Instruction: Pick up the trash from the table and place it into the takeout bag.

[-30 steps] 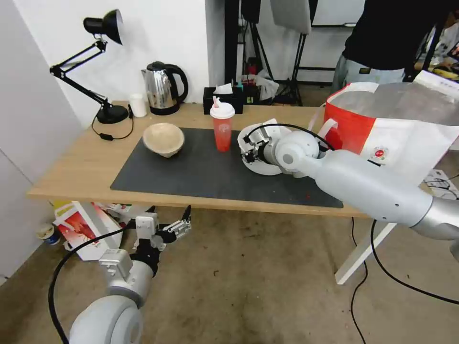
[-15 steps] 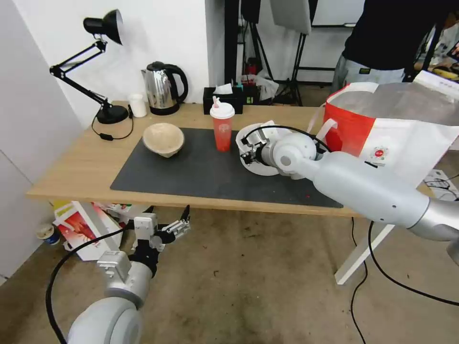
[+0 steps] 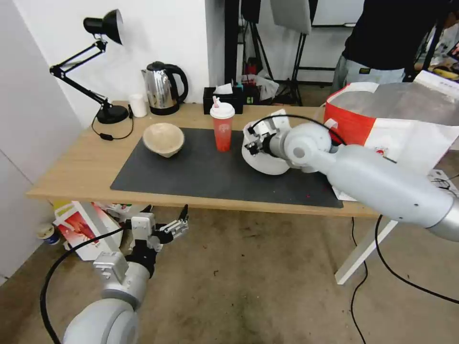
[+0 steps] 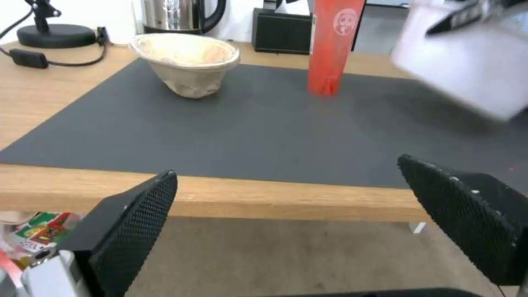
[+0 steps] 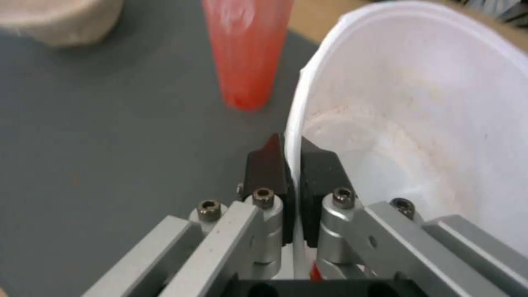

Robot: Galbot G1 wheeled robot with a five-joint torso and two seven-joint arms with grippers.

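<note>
With its two black pads pinched tight on the rim, the right gripper (image 5: 291, 154) holds the large white plastic bowl (image 3: 267, 160) tilted above the dark grey mat (image 3: 201, 172), one pad inside the wall and one outside. In the head view the bowl sits near the middle of the table (image 3: 81, 167), with the red drink cup (image 3: 222, 125) just beside it at nine o'clock and the takeout bag (image 3: 382, 124) at about three o'clock, mouth open and foil lining showing. The beige paper-pulp bowl (image 3: 163, 138) rests farther off at nine o'clock on the mat.

A rim pinch on thin plastic is a weak hold, so the carry toward the bag should be smooth and slow, with the bowl high enough to clear the bag's near edge and strap handles. Whether the bowl has fully left the mat is hard to judge from here; it looks lifted.

Below the table edge at seven o'clock, the left gripper (image 4: 308, 214) hangs idle, spread wide.
</note>
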